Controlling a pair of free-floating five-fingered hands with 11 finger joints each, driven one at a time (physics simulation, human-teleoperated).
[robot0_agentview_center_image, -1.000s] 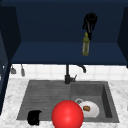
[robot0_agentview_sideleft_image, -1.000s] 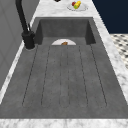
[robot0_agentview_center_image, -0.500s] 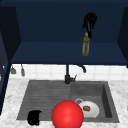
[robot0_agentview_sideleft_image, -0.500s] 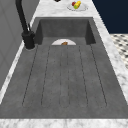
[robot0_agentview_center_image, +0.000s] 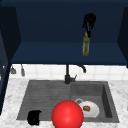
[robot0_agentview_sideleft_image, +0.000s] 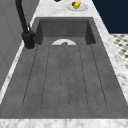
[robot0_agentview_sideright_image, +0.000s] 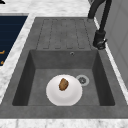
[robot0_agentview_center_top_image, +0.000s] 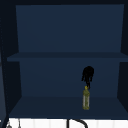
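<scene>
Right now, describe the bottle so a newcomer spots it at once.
Look in the dark blue wall cabinet above the sink. On its bottom shelf, right of centre, stands an upright slim olive-green bottle. The black right hand sits at its yellowish cap, and nothing else stands on that shelf.

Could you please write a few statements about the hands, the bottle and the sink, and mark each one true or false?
1. The right hand is at the top of the olive-green bottle in the wall cabinet. True.
2. The bottle lies on its side in the sink basin. False: it is upright on the cabinet's lower shelf.
3. A white plate with a brown piece of food lies in the sink basin. True.
4. The left hand grips the black faucet. False: it is low at the sink's front left edge, away from the faucet.
</scene>
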